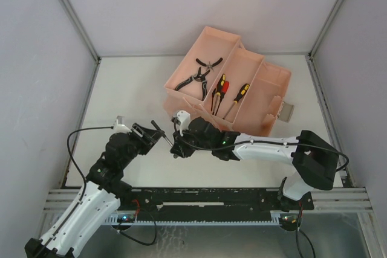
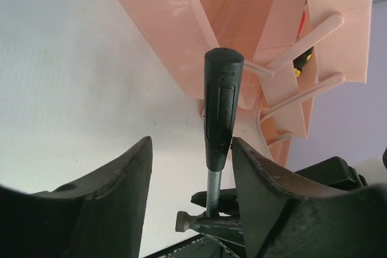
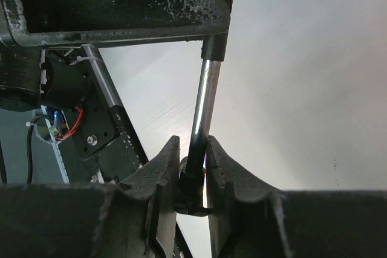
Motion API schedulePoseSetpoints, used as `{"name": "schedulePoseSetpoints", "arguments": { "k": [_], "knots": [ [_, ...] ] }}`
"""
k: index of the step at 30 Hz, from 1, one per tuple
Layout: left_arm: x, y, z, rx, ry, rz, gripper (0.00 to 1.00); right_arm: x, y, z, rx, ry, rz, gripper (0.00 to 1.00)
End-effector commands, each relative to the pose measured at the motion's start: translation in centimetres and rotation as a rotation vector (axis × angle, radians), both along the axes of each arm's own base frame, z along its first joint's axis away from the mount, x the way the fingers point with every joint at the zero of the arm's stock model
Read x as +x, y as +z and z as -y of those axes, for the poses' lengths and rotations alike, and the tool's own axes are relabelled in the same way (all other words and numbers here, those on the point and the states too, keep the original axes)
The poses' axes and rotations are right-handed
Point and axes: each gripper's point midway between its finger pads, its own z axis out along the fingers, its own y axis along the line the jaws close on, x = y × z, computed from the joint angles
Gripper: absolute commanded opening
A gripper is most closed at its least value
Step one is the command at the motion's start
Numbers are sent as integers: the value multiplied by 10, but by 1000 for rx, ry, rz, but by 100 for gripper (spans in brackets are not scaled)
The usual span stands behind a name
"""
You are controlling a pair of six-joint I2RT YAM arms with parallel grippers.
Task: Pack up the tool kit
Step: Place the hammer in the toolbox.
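1. Because the black-handled tool (image 2: 219,107) is long and thin, it hangs above the tabletop (image 1: 130,89) between the two arms. It sits just off the near corner of the pink toolbox (image 1: 273,92) and is not yet in any tray.
2. The right end effector (image 3: 193,144) has its fingers pressed together on the lower end of the tool's metal shaft (image 3: 205,98), pinching it. That grip looks to be the only one carrying the tool, which would explain why the handle stands free.
3. The left end effector (image 2: 192,142) is spread, with one finger on each side of the handle. In the left wrist view the handle lies close against the right-hand finger, with a clear gap on the other side. Whether it touches that finger I cannot tell.
4. This reads as a handover between the arms. Which way it runs cannot be judged from here.
5. The toolbox stands open with its trays fanned out, so each compartment can be reached from above. The pliers (image 1: 195,78) lie in the far-left tray and the screwdrivers (image 1: 221,89) in the middle one.
6. The tool probably belongs beside the screwdrivers, and the right arm is better placed to reach that tray.
7. A pinch so far down a slim shaft gives little hold against the long handle, so the tool could pivot or slip during a swing.
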Motion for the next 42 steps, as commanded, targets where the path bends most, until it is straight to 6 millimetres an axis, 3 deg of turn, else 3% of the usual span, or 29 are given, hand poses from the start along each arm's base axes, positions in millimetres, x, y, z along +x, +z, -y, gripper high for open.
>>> {"name": "schedulePoseSetpoints", "arguments": {
  "k": [1, 9, 17, 30, 35, 42],
  "knots": [
    [1, 26, -1, 4, -12, 98, 63, 7, 50, -8, 106, -25, 63, 0],
    [-7, 60, -8, 20, -28, 233, 86, 16, 50, 6, 60, -88, 97, 0],
    [-16, 83, -25, 95, 0, 307, 97, 15, 81, 37, 95, -156, 155, 0],
    [-27, 93, -72, 259, 157, 276, 100, 16, 136, 125, 238, -353, 324, 0],
    [-33, 106, -79, 346, 130, 287, 100, 28, 141, 168, 263, -508, 387, 0],
    [-41, 98, -97, 524, 112, 276, 100, 47, 138, 230, 293, -736, 378, 0]
  ]
}}
